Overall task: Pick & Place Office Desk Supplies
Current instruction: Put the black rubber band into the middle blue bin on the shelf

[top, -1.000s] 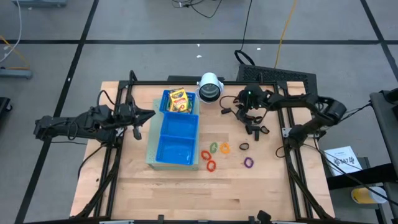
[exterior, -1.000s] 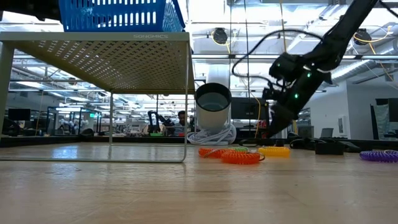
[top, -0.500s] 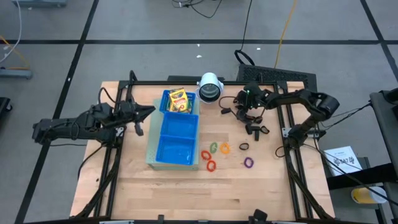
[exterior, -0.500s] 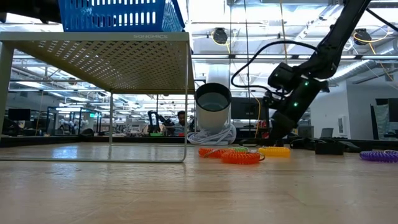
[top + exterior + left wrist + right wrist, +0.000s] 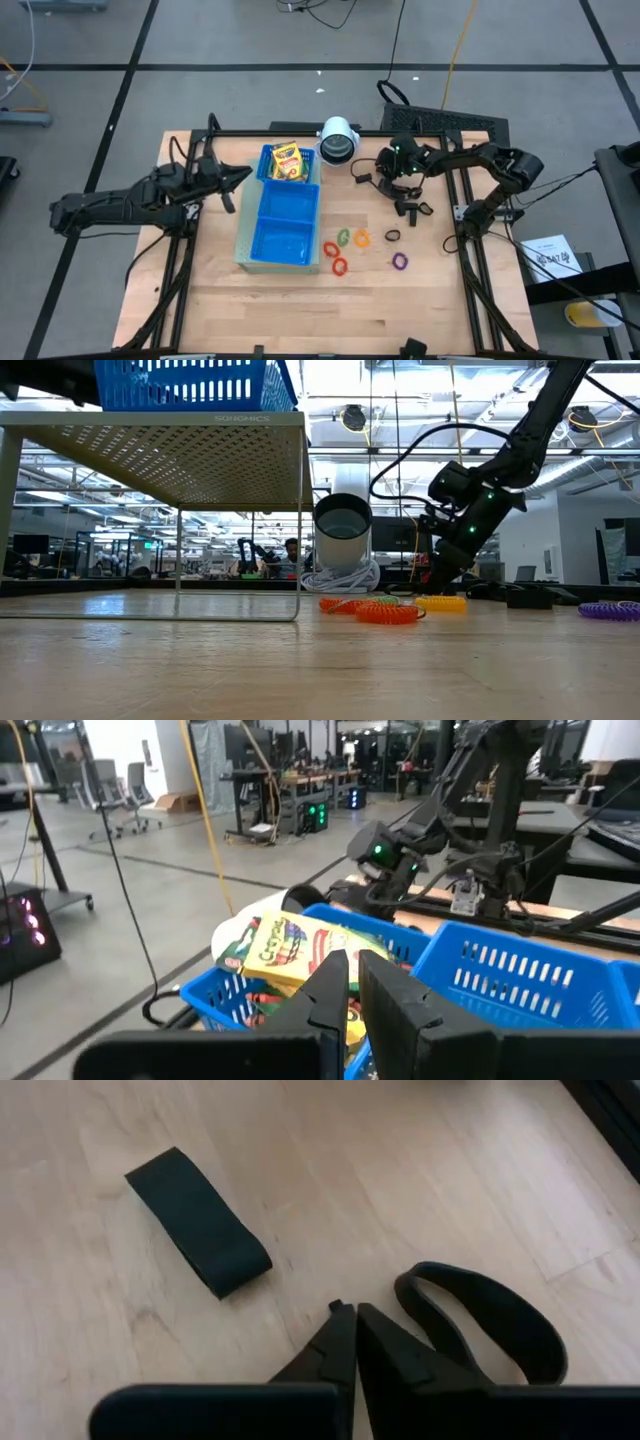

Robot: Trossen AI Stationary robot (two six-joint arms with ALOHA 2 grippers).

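**Right gripper closed at the black clips; left arm waiting beside the tray**

High view: right gripper (image 5: 392, 180) low among the black clips (image 5: 405, 208), coloured rings (image 5: 345, 240) beside the blue tray (image 5: 285, 235). Left wrist view: left gripper (image 5: 350, 982), fingers nearly together and empty, pointing toward the crayon boxes (image 5: 285, 945). Right wrist view: fingers pressed together between two clips (image 5: 200, 1220), apparently gripping nothing; lifting now would likely come up empty

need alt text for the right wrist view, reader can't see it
The right hand hangs shut, fingertips together, just above a pale wooden table. A flat black band lies on the wood beyond it, and a black loop lies close beside the fingertips; nothing shows between the fingers.
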